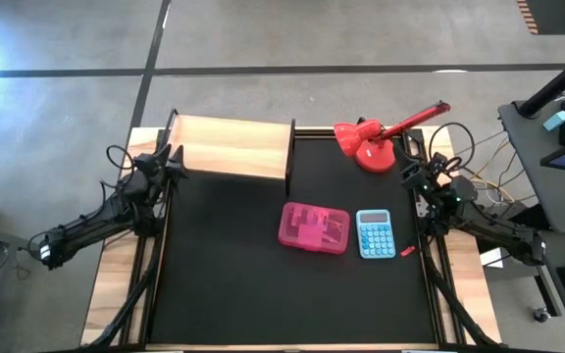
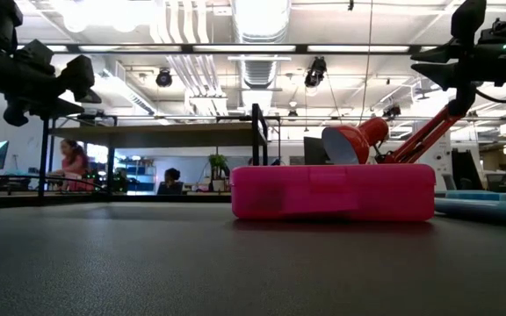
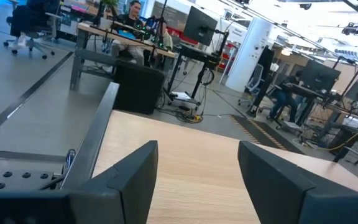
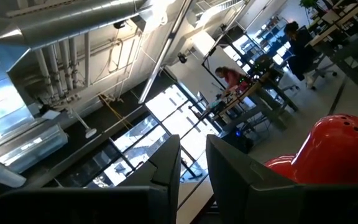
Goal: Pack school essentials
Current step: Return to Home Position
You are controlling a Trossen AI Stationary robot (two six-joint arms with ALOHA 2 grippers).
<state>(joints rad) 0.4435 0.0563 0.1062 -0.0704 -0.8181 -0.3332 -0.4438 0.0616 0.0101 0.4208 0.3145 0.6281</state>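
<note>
1. We see the pink supply box (image 1: 313, 227) lying flat on the black bench (image 1: 224, 284), a little right of the middle, with its lid down. In the low view it sits level and no arm touches it.
2. The school essentials do not show as separate things. Only darker shapes are visible through the box's tinted lid in the high view, and we cannot tell one from another.
3. Just beside the box, on its right, lies the light-blue calculator (image 1: 375, 233). A small red bit (image 1: 407, 251) rests near the calculator's right lower corner.
4. The red desk lamp (image 1: 376, 142) stands at the back right of the bench, behind the calculator, with its shade turned to the left.
5. A pale wooden platform (image 1: 231, 147) runs along the back left.
6. The left end effector (image 1: 170, 162) is at the bench's left back edge, just beside the platform's left end. Its wrist view looks over the pale wood, and the fingers (image 3: 129, 180) stand wide apart, holding nothing.
7. The right end effector (image 1: 415, 176) is at the right edge, near the lamp's base and well apart from the box. Its fingers (image 4: 166, 168) leave only a narrow gap — empty — and the lamp's shade shows beyond them.
8. In the low view both arms are raised above the bench, one at each upper corner.
</note>
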